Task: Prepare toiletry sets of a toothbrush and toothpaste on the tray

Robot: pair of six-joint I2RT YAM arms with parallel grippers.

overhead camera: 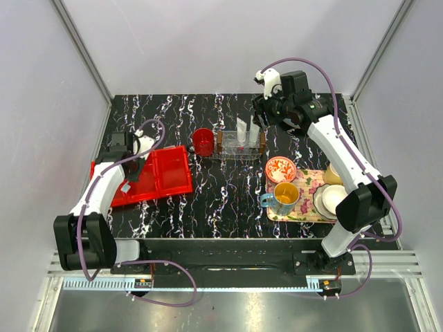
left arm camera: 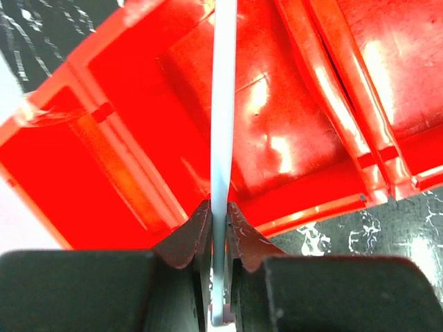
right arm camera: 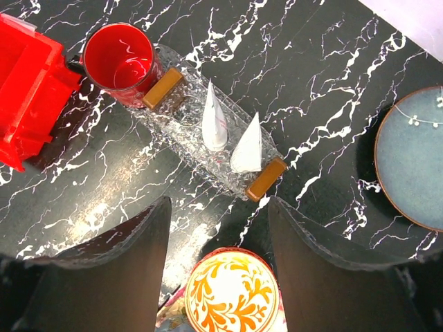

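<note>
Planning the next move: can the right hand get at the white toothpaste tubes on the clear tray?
Probably yes: the right hand hangs open, pointed down at the white toothpaste tubes on the clear rectangular plastic tray; nothing covers them.

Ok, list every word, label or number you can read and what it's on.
No text can be read.
The toothpaste tubes on the tray: faint grey marks, too blurred to read.
The red cup, red bin and patterned bowl: no lettering shows.
</note>
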